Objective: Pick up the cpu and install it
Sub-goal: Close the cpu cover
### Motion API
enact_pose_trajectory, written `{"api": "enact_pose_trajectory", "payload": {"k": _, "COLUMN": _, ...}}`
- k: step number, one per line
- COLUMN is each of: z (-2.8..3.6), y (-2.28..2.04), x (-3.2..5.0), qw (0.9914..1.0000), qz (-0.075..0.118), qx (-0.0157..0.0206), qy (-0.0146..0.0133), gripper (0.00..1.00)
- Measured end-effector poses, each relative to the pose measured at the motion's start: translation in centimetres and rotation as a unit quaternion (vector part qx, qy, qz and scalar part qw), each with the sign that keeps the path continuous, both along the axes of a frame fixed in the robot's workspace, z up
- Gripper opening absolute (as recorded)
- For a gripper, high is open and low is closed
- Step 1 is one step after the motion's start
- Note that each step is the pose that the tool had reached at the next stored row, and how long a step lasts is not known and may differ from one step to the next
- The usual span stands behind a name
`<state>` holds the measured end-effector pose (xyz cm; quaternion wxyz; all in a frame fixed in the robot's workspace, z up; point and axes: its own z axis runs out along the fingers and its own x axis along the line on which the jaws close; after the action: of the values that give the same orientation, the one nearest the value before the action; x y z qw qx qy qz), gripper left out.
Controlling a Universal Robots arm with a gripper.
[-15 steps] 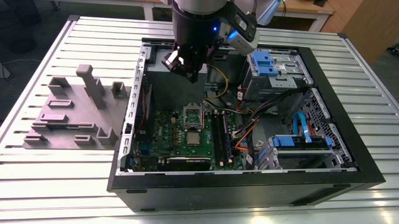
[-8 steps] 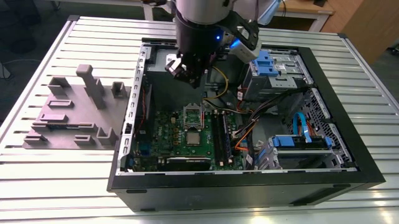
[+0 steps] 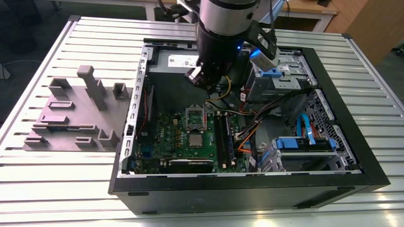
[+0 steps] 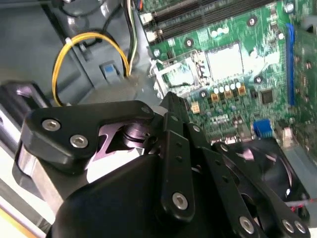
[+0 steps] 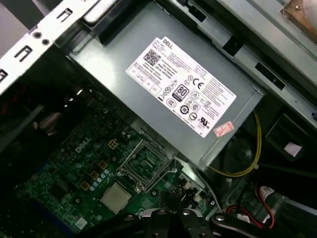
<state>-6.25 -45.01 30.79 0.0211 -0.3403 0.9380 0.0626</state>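
Exterior view first: a slatted metal counter (image 3: 57, 179) carries an open black computer case (image 3: 252, 189), lying on its side, with a grey moulded fixture block (image 3: 69, 118) to the exterior view's left of it. The robot arm (image 3: 221, 42) reaches down into the far part of the case, over the grey power supply (image 3: 177, 61), and hides part of it. A green motherboard (image 3: 189, 142) lies on the case floor, with cables (image 3: 252, 127) and blue-handled drive bays (image 3: 303, 144) to the exterior view's right.

On the motherboard, the open socket frame (image 3: 195, 117) stands nearer the arm; the cpu (image 3: 195, 140) lies flat just beyond it, toward the near edge, apart from the arm. In the first wrist view the labelled power supply (image 5: 183, 89) lies above the socket frame (image 5: 143, 166) and the cpu (image 5: 115, 195). In the second wrist view the hand (image 4: 173, 148) blocks much of the board; it is clenched. A yellow cable (image 4: 89, 44) loops nearby.
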Motion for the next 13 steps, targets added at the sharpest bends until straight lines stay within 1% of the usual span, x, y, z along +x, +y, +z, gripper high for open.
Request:
{"api": "enact_pose_trajectory", "payload": {"k": 2, "z": -0.36, "y": 0.00, "x": 0.48, "qw": 1.00000, "qz": 0.001, "qx": 0.0000, "qy": 0.0000, "gripper": 0.11}}
{"api": "enact_pose_trajectory", "payload": {"k": 4, "z": -0.67, "y": 0.00, "x": 0.72, "qw": 0.99999, "qz": 0.004, "qx": 0.0001, "qy": 0.0000, "gripper": 0.11}}
{"api": "enact_pose_trajectory", "payload": {"k": 6, "z": -0.92, "y": 0.00, "x": 0.72, "qw": 0.99978, "qz": 0.021, "qx": 0.0000, "qy": 0.0000, "gripper": 0.11}}
{"api": "enact_pose_trajectory", "payload": {"k": 9, "z": -1.23, "y": 0.00, "x": 0.72, "qw": 0.99888, "qz": 0.047, "qx": 0.0000, "qy": 0.0000, "gripper": 0.11}}
{"api": "enact_pose_trajectory", "payload": {"k": 11, "z": -1.46, "y": -0.01, "x": 0.76, "qw": 0.99852, "qz": 0.054, "qx": 0.0001, "qy": -0.0001, "gripper": 0.11}}
{"api": "enact_pose_trajectory", "payload": {"k": 13, "z": -1.75, "y": -0.04, "x": 0.81, "qw": 0.99847, "qz": 0.055, "qx": 0.0005, "qy": -0.0001, "gripper": 0.11}}
